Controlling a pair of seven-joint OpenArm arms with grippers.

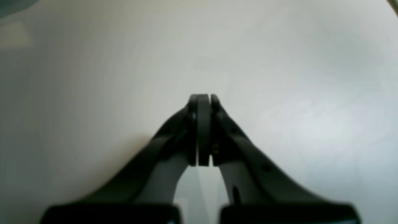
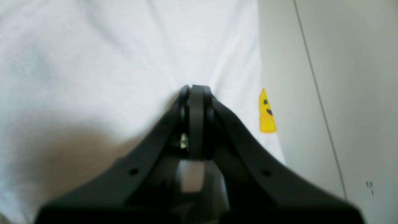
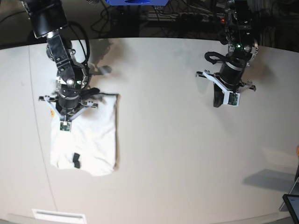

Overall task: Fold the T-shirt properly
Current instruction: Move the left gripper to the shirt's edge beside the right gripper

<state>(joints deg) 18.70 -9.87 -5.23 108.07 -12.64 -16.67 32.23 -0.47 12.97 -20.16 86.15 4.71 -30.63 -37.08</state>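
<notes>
We're seeing the T-shirt (image 3: 88, 135) lying folded on the table (image 3: 177, 140) at approx 9 o'clock in the base view. Right gripper (image 2: 196, 90) w/ jaws pressed together is hovering over its top edge, nothing held. Left gripper (image 1: 203, 98), also clamped tight & empty, is hanging at 2 o'clock, well apart from shirt.

The black left gripper (image 3: 218, 101) points downward, jaws pressed together and holding nothing. The black right gripper (image 3: 66, 113) likewise points down, jaws pressed together.
</notes>
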